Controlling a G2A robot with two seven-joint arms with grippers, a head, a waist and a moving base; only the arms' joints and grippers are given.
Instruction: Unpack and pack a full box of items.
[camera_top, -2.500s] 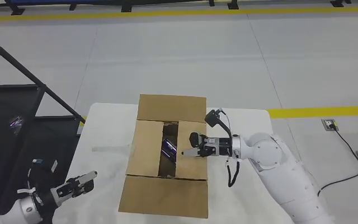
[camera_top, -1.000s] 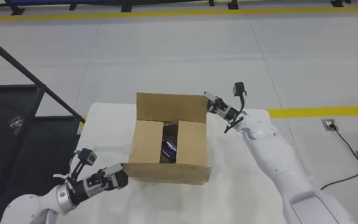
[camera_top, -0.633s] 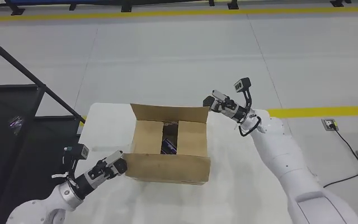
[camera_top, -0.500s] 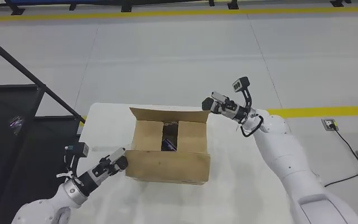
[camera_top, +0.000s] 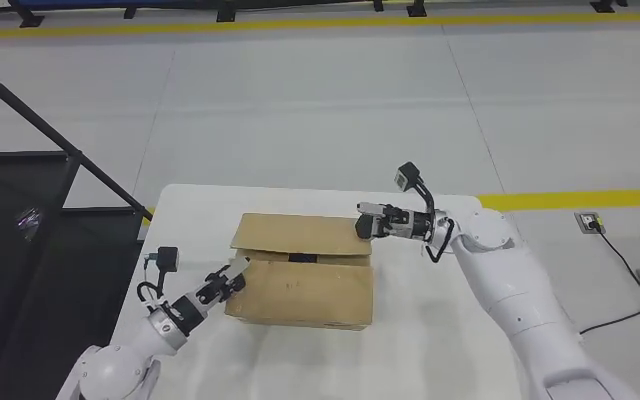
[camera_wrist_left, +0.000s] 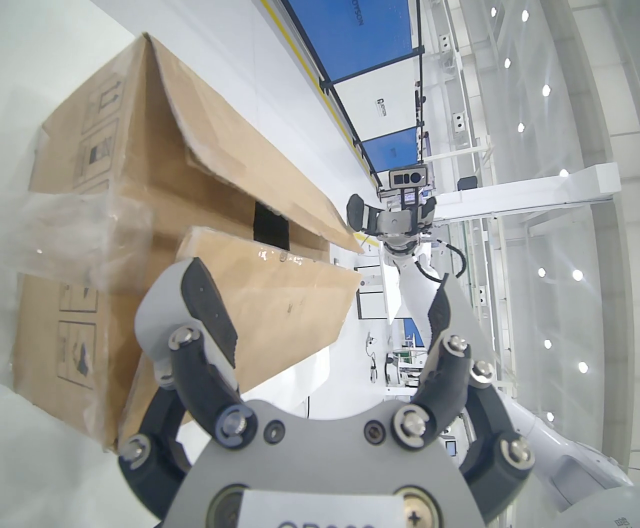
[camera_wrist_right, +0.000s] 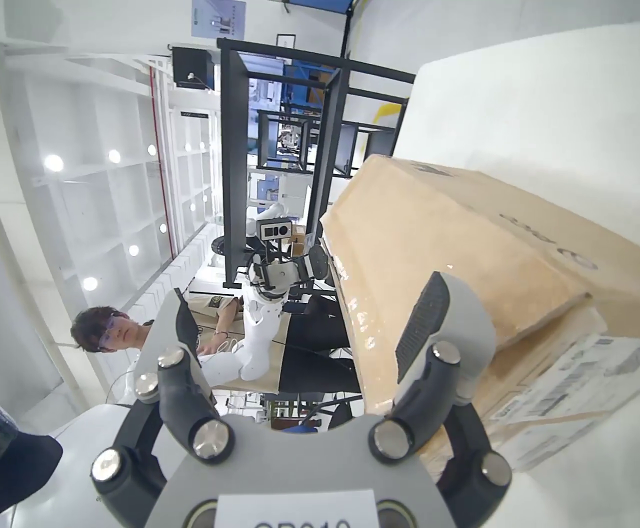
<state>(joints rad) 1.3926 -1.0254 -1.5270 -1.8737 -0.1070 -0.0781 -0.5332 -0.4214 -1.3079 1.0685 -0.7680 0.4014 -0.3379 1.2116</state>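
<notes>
A brown cardboard box (camera_top: 305, 292) stands mid-table with its long flaps folded almost flat. The far flap (camera_top: 298, 235) lies over the top, leaving a dark slit (camera_top: 300, 258) through which nothing inside can be made out. My right gripper (camera_top: 365, 225) is open at the far right corner of the box (camera_wrist_right: 450, 240), one finger (camera_wrist_right: 430, 320) resting against the flap's edge. My left gripper (camera_top: 232, 282) is open at the near left corner, with one finger (camera_wrist_left: 210, 305) against the near flap (camera_wrist_left: 280, 310). The right gripper (camera_wrist_left: 385, 220) shows beyond the box.
The box sits on a white table (camera_top: 430, 330) with bare surface on all sides. A black metal frame (camera_top: 60, 150) stands off the table's left edge. Loose clear tape (camera_wrist_left: 75, 235) clings to the box wall.
The far and near flaps have folded down from open to nearly closed. My right gripper moved over to the far flap's corner. My left gripper rose to the near left corner.
</notes>
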